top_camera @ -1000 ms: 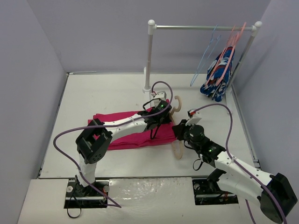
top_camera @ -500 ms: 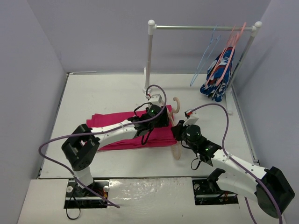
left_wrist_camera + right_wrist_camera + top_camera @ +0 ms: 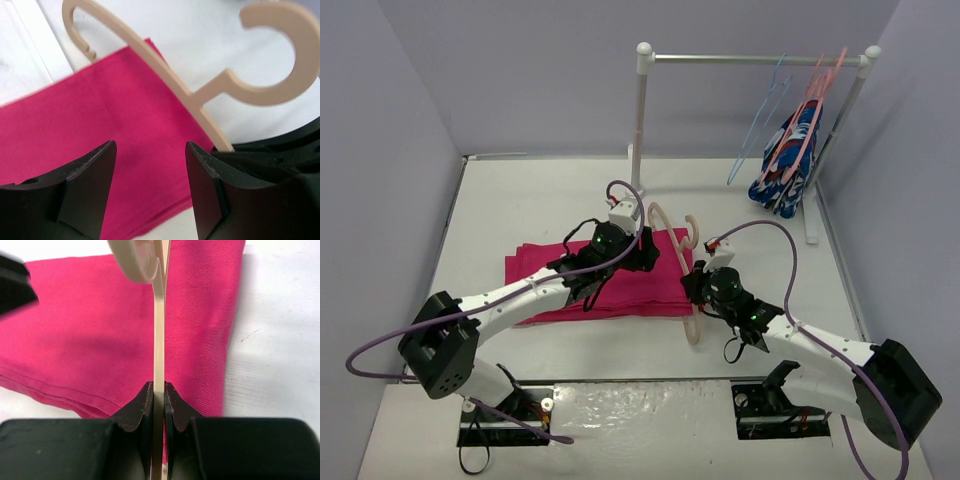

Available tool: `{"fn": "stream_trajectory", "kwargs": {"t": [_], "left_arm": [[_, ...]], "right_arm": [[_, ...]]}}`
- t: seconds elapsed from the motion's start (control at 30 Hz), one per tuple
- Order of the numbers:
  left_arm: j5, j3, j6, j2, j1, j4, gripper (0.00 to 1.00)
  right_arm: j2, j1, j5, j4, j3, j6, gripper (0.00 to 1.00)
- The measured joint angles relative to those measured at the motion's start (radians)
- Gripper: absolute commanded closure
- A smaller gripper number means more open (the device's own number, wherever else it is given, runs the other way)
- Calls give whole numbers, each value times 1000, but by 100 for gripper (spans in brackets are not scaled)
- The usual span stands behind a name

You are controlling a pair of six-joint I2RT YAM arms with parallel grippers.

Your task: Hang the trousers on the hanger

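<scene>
The magenta trousers (image 3: 580, 280) lie folded flat on the white table; they also show in the left wrist view (image 3: 100, 125) and the right wrist view (image 3: 90, 330). The beige hanger (image 3: 691, 315) stands on edge over their right end, hook (image 3: 695, 232) to the rear. My right gripper (image 3: 696, 290) is shut on the hanger's bar (image 3: 159, 340), and the jaws pinch it from both sides (image 3: 159, 392). My left gripper (image 3: 638, 250) is open and empty (image 3: 150, 185) just above the trousers, to the left of the hanger (image 3: 165, 70).
A clothes rack with white posts (image 3: 639, 130) and a metal rail (image 3: 750, 60) stands at the back right. A thin blue wire hanger (image 3: 760, 130) and salmon hangers with a blue patterned garment (image 3: 788, 150) hang on it. Grey walls close in left and right.
My left gripper has drawn back to the left, away from the hanger. My right gripper has shifted left with the hanger, which now leans more over the trousers' right end.
</scene>
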Motion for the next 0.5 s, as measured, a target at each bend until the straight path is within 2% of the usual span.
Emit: {"fn": "stream_trajectory", "kwargs": {"t": [0.13, 0.37, 0.5], "left_arm": [[125, -5, 116, 14, 43, 103, 45], [353, 33, 318, 129, 41, 224, 40], [428, 39, 399, 186, 41, 271, 38]], "right_arm": [[26, 16, -6, 8, 1, -10, 100], [33, 30, -7, 6, 11, -12, 100], [32, 34, -7, 0, 17, -12, 100]]}}
